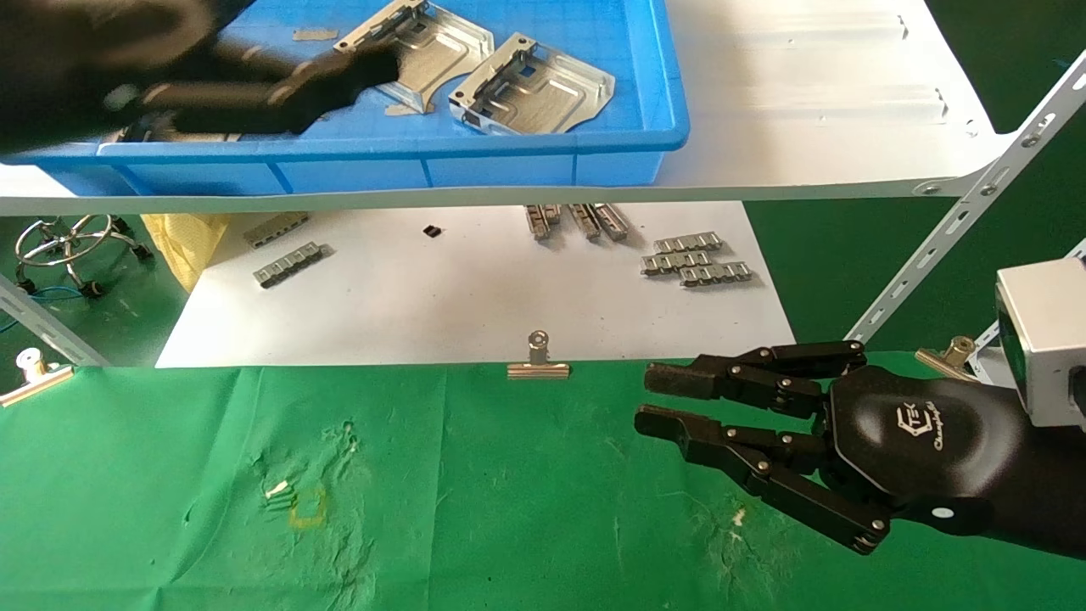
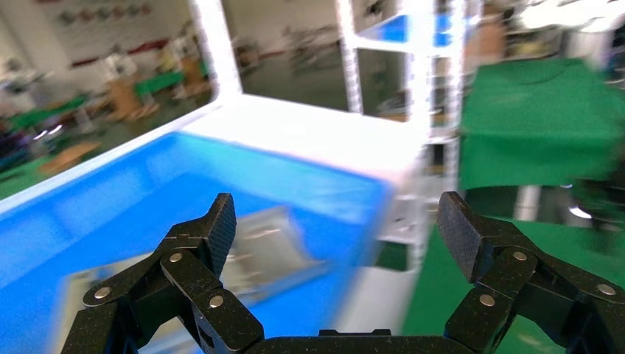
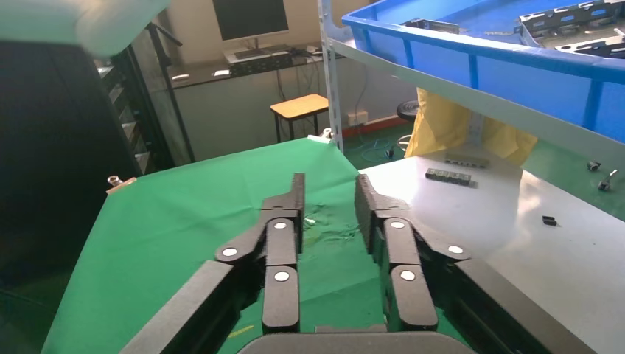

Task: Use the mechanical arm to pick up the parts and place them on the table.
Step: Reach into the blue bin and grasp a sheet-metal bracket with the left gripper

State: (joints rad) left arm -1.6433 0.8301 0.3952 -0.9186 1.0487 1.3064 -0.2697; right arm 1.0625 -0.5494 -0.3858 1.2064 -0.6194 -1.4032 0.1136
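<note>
Parts lay in the blue tray up on the white shelf board, two silver stamped plates side by side near the tray's right end; I noted the nearer-left plate partly covered by my left gripper. That gripper was reaching in over the tray from the left, blurred in the head view, its dark fingers lying across the plate's edge. From the left wrist view I saw the left gripper with its fingers spread wide apart, nothing between them, and a silver plate lying in the tray below the gap; whether a fingertip touched the metal I could not tell. The right gripper hung well above the green table at the right side, fingers pointing left, set a little apart and holding nothing; the right wrist view showed the same narrow gap at the right gripper over green cloth. No plate lay on the table. On the lower white board beyond the table I logged small grey ribbed strips, and a silver binder clip sat on the cloth's far edge.
</note>
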